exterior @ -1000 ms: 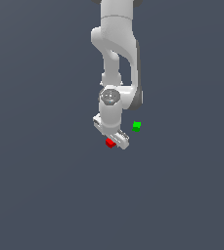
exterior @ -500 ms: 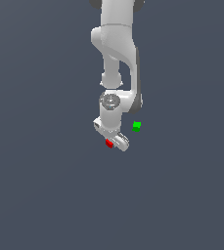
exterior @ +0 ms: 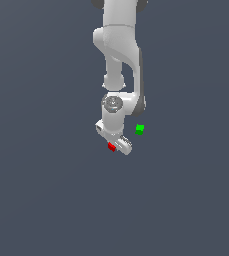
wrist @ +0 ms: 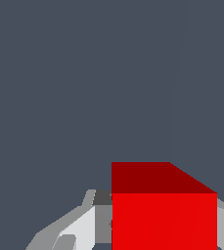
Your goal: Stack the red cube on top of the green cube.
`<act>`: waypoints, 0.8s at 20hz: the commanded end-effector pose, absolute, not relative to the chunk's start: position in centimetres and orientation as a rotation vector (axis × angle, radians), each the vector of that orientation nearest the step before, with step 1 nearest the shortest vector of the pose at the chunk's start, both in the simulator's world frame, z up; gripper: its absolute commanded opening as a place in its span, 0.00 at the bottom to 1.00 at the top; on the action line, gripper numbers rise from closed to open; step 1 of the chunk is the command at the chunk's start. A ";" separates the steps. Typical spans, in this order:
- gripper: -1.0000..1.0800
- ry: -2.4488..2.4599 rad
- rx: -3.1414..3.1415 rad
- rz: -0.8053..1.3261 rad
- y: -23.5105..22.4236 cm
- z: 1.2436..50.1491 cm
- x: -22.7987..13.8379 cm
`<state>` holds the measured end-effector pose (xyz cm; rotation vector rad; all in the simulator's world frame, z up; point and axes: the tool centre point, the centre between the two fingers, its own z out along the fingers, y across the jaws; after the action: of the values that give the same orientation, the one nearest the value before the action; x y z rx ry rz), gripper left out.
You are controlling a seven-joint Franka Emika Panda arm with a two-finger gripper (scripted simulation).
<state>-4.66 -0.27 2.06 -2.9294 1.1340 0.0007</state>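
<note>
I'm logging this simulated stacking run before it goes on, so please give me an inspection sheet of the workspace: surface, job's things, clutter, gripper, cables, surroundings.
Surface: plain dark grey-blue floor, flat and unmarked.
Job's things: the tiny bright red cube sits at the gripper's tip; in the wrist view it fills the space between the fingers. The tiny bright green cube stands apart, toward the exterior view's right of the red one, with nothing on it.
Clutter: nothing seen.
Gripper: the white robot gripper points down with fingers on both sides of the red cube; whether the pads press it cannot be told.
Cables: nothing seen.
Surroundings: only the white arm against the same grey-blue backdrop.
</note>
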 end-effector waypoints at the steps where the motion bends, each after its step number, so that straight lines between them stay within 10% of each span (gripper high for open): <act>1: 0.00 1.134 -2.929 0.000 -0.3 2.3 -4.6; 16: 0.00 1.135 -2.929 0.000 -0.3 10.0 -4.8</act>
<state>-4.75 -0.30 9.11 -2.9288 1.1347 -0.0002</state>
